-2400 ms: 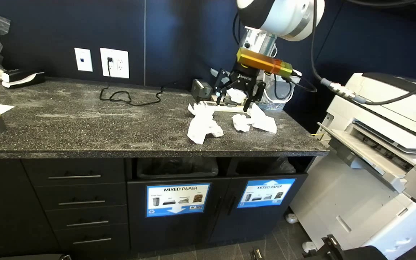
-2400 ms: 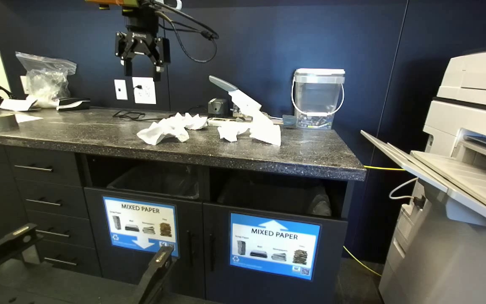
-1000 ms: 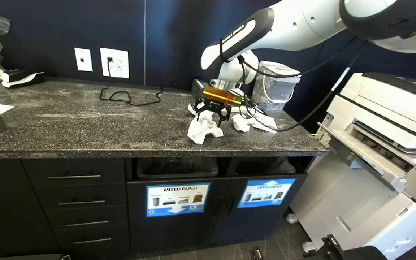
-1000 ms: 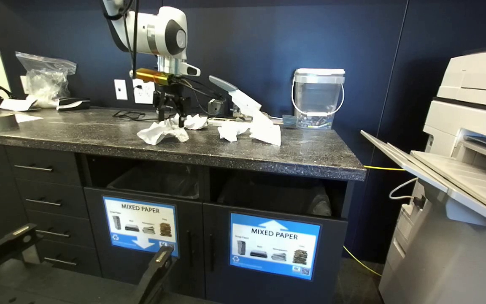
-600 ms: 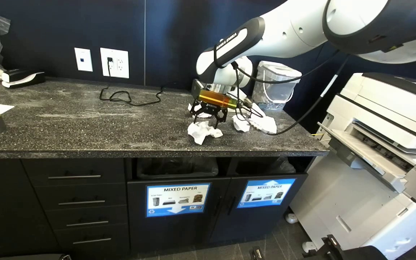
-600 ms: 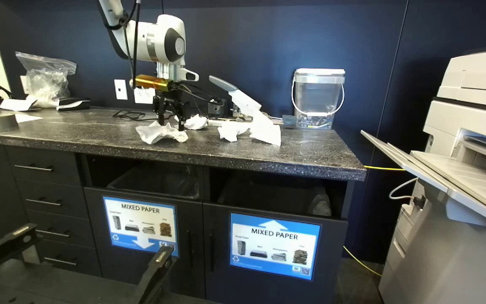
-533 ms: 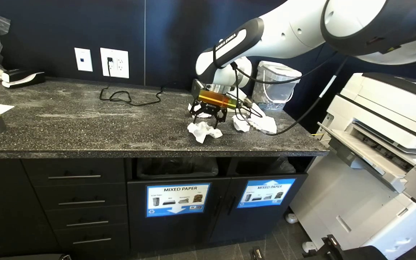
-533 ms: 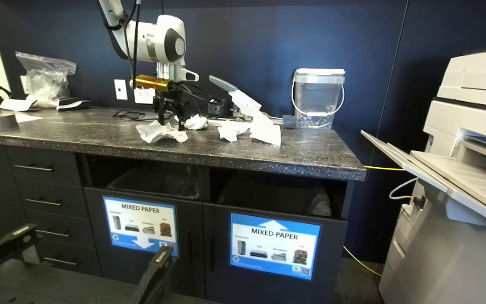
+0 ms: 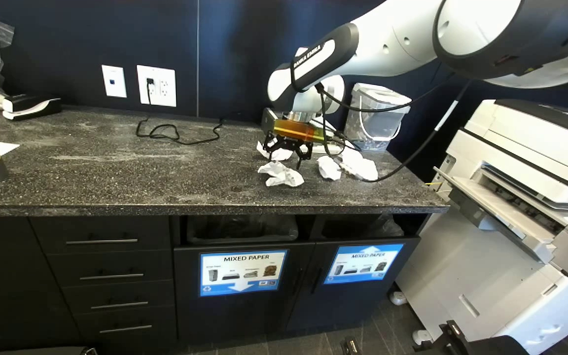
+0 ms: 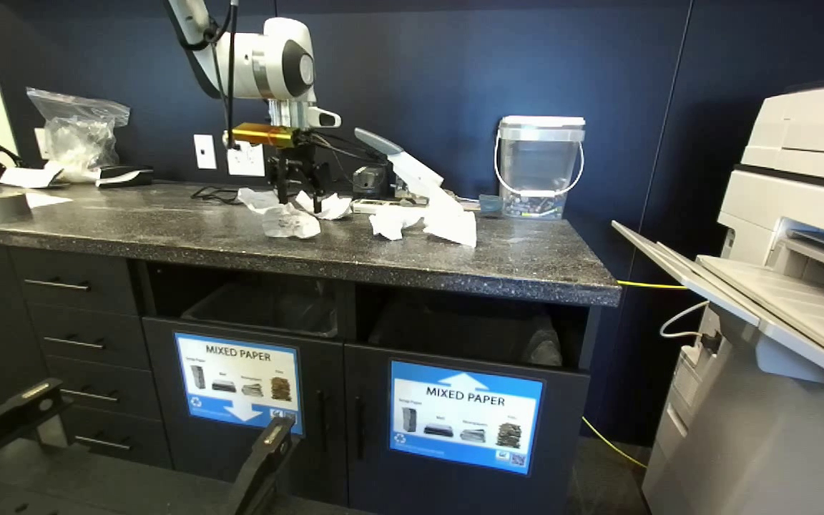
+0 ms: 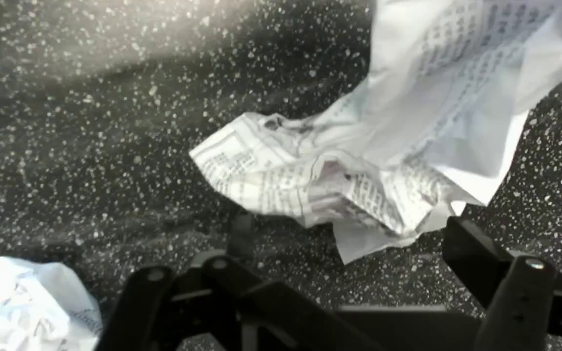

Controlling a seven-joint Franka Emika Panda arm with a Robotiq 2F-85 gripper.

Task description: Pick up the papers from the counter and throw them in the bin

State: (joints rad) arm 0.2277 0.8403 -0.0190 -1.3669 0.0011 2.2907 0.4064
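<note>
The near left paper (image 9: 284, 176) has just shifted and folded anew near my hand (image 9: 284, 161), which stands wide, holding nothing; I judge its pick still undone. I count four papers on the desk (image 9: 116, 182): that one, one far left paper (image 10: 337, 206), two right papers (image 10: 392, 222). Below sit two: left bin (image 9: 244, 313), right bin (image 9: 350, 303).

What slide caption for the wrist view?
Open claw over the speckled counter, crumpled printed paper in frame, another piece at lower left.
</note>
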